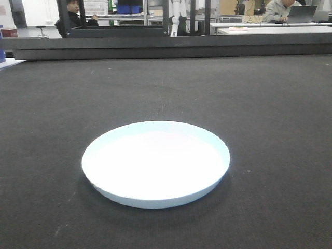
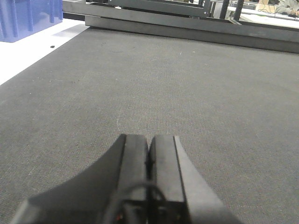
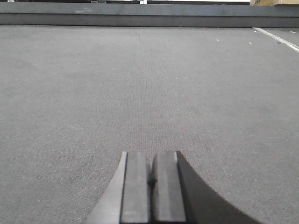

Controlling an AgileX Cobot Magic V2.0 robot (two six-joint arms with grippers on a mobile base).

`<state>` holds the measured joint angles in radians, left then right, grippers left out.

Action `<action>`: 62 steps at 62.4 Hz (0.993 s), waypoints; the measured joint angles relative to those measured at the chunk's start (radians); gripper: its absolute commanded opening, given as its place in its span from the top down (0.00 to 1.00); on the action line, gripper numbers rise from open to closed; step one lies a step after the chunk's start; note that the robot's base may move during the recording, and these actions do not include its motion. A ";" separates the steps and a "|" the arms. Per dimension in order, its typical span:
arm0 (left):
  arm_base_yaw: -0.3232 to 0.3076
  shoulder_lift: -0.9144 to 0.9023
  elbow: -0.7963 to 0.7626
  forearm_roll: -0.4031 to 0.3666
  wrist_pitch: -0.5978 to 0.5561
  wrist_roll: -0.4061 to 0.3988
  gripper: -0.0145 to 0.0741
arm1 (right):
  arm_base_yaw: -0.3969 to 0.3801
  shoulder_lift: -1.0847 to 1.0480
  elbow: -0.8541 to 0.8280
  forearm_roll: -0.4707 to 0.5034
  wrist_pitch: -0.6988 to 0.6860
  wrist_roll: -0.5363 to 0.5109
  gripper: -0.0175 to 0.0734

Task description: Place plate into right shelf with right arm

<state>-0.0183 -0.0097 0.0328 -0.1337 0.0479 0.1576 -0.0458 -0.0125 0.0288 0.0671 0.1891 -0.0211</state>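
Observation:
The plate (image 1: 155, 163) is round, shallow and glossy white, lying flat on the dark grey mat (image 1: 270, 104) in the front view, near the front centre. Neither gripper shows in that view. In the left wrist view my left gripper (image 2: 149, 138) is shut, its two black fingers pressed together over bare mat. My right gripper (image 3: 151, 155) in the right wrist view is likewise shut with nothing between its fingers, low over bare mat. The plate appears in neither wrist view. The right shelf is out of view.
A dark raised rail (image 1: 166, 46) runs along the mat's far edge. Beyond it stand black frames, desks and seated people (image 1: 75, 15). A blue plastic crate (image 2: 28, 18) sits on a white surface (image 2: 28, 53) past the mat's left edge.

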 measured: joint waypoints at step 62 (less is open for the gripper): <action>0.000 0.000 0.000 0.000 0.000 0.000 0.98 | 0.000 0.000 0.000 -0.002 -0.247 0.000 0.75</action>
<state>-0.0183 -0.0097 0.0328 -0.1337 0.0479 0.1576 -0.0458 -0.0125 0.0288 0.0648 -0.0579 -0.0211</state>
